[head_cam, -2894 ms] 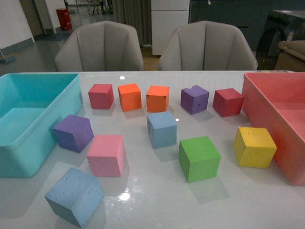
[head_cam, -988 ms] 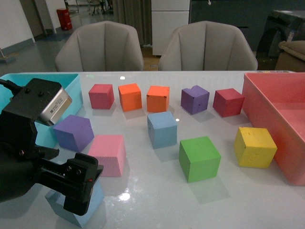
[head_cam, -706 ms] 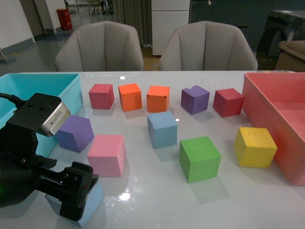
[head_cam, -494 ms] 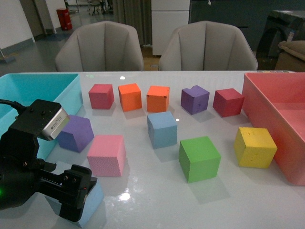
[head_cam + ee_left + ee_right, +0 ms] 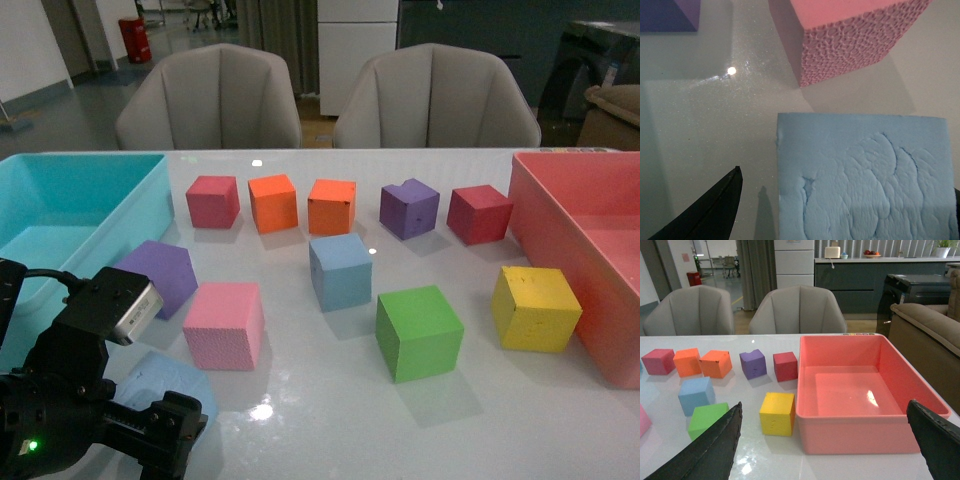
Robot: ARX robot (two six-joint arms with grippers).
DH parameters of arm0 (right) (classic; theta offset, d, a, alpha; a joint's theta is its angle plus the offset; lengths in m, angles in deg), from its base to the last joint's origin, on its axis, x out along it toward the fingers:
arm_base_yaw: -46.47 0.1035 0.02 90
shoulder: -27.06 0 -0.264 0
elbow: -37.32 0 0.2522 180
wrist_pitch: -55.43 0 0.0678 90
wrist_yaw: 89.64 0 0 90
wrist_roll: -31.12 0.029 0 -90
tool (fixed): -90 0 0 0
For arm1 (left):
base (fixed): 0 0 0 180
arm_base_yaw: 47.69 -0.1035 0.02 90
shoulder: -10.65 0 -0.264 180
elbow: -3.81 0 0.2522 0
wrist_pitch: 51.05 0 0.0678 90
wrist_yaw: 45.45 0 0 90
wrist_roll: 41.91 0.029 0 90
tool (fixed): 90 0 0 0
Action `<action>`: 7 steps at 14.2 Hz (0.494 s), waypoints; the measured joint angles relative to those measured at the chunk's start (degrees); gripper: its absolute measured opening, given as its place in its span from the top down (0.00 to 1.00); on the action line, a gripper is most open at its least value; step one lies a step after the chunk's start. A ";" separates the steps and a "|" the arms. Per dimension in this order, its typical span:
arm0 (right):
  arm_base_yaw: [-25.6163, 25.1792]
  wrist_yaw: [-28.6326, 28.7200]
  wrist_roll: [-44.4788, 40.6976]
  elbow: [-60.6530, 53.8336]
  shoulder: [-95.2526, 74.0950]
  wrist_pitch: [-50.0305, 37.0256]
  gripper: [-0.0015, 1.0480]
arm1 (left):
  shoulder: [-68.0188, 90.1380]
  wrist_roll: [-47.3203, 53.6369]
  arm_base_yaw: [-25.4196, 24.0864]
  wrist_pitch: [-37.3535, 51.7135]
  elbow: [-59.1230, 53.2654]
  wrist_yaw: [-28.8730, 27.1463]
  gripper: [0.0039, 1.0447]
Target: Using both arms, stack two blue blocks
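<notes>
One pale blue block (image 5: 340, 270) sits mid-table; it also shows in the right wrist view (image 5: 696, 392). The other blue block (image 5: 172, 384) lies at the near left, mostly hidden by my left arm. My left gripper (image 5: 160, 425) is open and low over it. In the left wrist view the block (image 5: 865, 175) fills the space between the open fingers (image 5: 705, 215), one on each side, with a gap to the finger that shows. My right gripper (image 5: 822, 440) is open and empty, held above the table facing the pink bin; it is outside the front view.
A pink cube (image 5: 223, 325) stands just beyond the near blue block, a purple cube (image 5: 155, 278) behind it. A green cube (image 5: 418, 332) and a yellow cube (image 5: 535, 308) stand to the right. A turquoise bin (image 5: 60, 220) stands left and a pink bin (image 5: 590, 240) right. Several cubes line the back.
My left arm has come into the front view from the lower left and sunk lower, towards the camera, over the near blue block. The blocks have not moved.
</notes>
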 joint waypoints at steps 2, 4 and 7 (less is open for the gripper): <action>0.00 0.00 0.00 0.02 0.00 0.00 0.06 | 0.07 0.35 0.13 1.14 -0.20 -0.42 0.14; 0.00 0.00 0.00 0.02 0.00 -0.02 0.06 | -3.34 0.33 0.83 -1.51 -0.94 -0.35 0.38; 0.00 0.00 0.00 0.02 0.00 -0.02 0.06 | -12.48 -0.22 3.80 -8.07 0.35 -0.81 0.55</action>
